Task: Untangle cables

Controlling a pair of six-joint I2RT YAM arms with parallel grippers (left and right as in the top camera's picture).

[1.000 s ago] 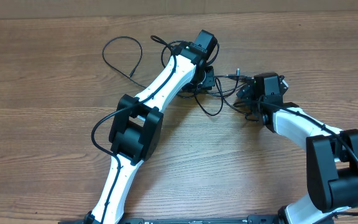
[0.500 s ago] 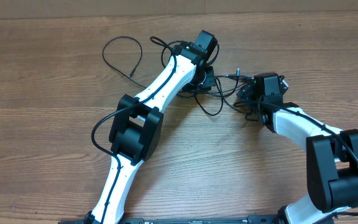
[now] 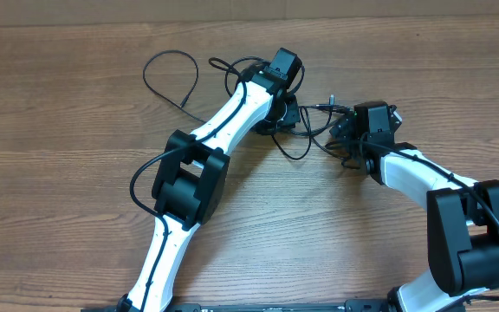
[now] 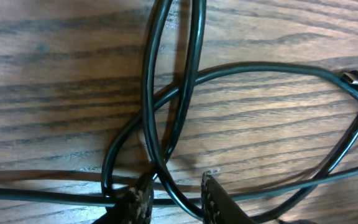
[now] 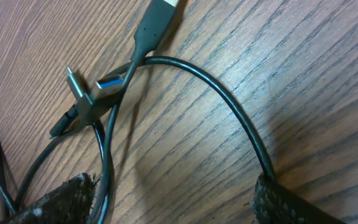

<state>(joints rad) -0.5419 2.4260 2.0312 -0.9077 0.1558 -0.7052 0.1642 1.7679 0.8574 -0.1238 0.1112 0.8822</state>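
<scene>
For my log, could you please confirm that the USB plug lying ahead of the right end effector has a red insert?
The insert of the USB plug is blue, not red, as the right wrist view shows; the plug does lie ahead of the right end effector.

Table: your brown wooden tabletop (image 3: pixel 59 173), matt, grain plain to see.
Cables: thin black cables (image 4: pixel 199 25), smooth plastic jacket, slightly glossy.
Plug: black moulded plug (image 5: pixel 157 22) at 12 o'clock in your right wrist view, matt plastic.
Pads: dark pads (image 5: pixel 61 199) of your right gripper (image 5: pixel 173 190), rough and gritty.
</scene>
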